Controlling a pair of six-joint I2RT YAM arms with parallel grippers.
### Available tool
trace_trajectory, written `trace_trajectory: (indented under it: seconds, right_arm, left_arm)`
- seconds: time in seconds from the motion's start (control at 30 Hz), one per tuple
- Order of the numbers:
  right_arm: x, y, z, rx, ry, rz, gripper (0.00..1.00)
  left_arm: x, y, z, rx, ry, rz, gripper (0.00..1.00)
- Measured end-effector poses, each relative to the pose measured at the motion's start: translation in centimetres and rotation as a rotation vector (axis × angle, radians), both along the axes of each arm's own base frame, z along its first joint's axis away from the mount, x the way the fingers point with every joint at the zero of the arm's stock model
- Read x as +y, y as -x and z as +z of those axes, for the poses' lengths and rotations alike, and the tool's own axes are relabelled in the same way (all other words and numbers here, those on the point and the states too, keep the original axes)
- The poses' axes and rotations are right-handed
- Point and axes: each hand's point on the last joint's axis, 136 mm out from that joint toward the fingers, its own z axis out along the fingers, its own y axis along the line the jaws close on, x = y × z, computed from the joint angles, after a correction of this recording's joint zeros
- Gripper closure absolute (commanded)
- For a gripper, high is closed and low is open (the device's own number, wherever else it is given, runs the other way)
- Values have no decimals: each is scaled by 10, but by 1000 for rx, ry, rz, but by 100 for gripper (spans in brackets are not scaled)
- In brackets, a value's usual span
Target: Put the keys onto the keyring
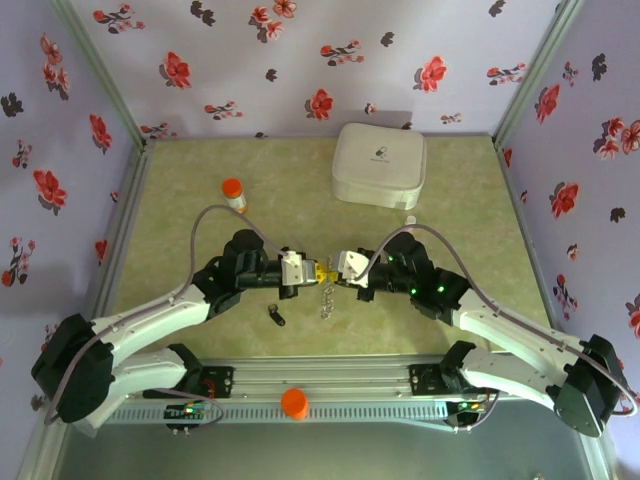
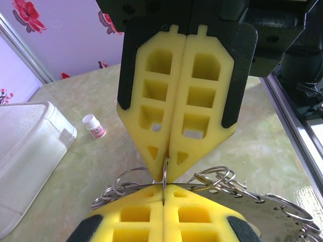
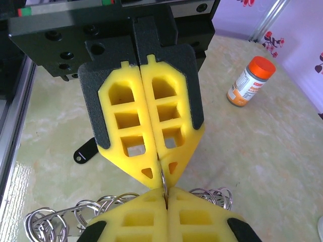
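My left gripper (image 1: 312, 270) and right gripper (image 1: 337, 272) meet tip to tip above the middle of the table. Both are shut on the same thin silver ring (image 2: 165, 170) (image 3: 163, 180), which stands edge-on between the yellow pads. That ring belongs to the keyring (image 1: 326, 298), a bunch of linked metal loops hanging below the tips. The loops spread to both sides (image 2: 217, 177) (image 3: 50, 222). One of the keys, with a black head (image 1: 278, 316) (image 3: 86, 149), lies flat on the table near the left arm, apart from both grippers.
A white rounded box (image 1: 379, 164) (image 2: 25, 151) stands at the back. An orange-capped bottle (image 1: 234, 194) (image 3: 250, 80) stands back left. A small white bottle (image 2: 94, 125) stands near the box. An orange cap (image 1: 294, 402) rests on the front rail.
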Motion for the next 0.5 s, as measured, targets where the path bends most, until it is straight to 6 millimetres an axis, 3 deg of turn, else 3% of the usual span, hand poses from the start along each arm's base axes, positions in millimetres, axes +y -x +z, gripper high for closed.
trace_trajectory:
  seconds: [0.2, 0.33, 0.4, 0.5]
  right_arm:
    - [1, 1, -4, 18, 10, 7, 100]
    - [2, 1, -5, 25, 17, 8, 100]
    - [1, 0, -5, 27, 18, 2, 80]
    - [-1, -2, -1, 23, 8, -20, 68]
  left_arm:
    - [0, 1, -3, -5, 3, 3, 93]
    - [1, 0, -5, -10, 7, 9, 100]
    - [1, 0, -5, -14, 8, 15, 100]
    - [0, -2, -4, -26, 8, 32, 100]
